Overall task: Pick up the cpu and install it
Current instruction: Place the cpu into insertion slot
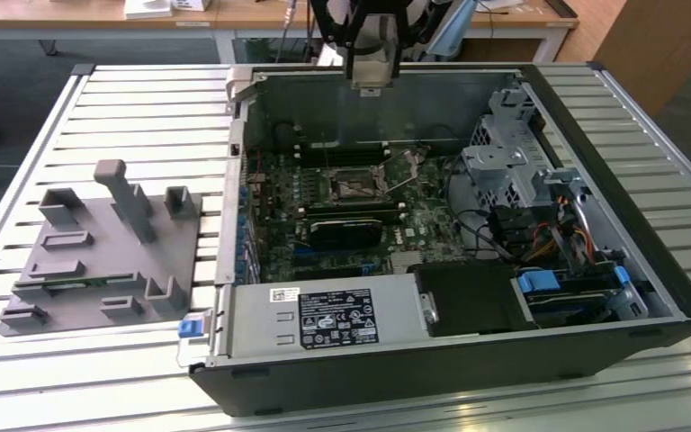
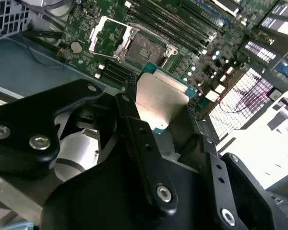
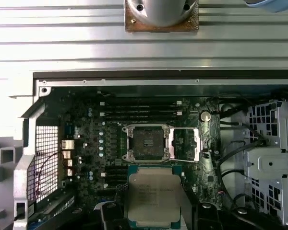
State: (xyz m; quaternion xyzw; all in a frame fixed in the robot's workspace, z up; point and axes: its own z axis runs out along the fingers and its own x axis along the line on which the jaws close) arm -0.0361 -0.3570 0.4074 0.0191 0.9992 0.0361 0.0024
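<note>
The cpu, a flat square chip with a shiny silver top and a thin green rim, hangs in the air between the black fingers of my gripper, which is shut on its two opposite edges. The second wrist view shows the same hold: the cpu sits in the gripper, above and short of the open socket. That socket is bare, with its metal load plate swung open beside it. In the exterior view my gripper hovers high over the case's far wall, well above the socket.
The open computer case lies on a slatted aluminium table. Memory slots run beside the socket. A black card, a power supply and a drive cage crowd the case. A grey parts fixture sits at the exterior view's left.
</note>
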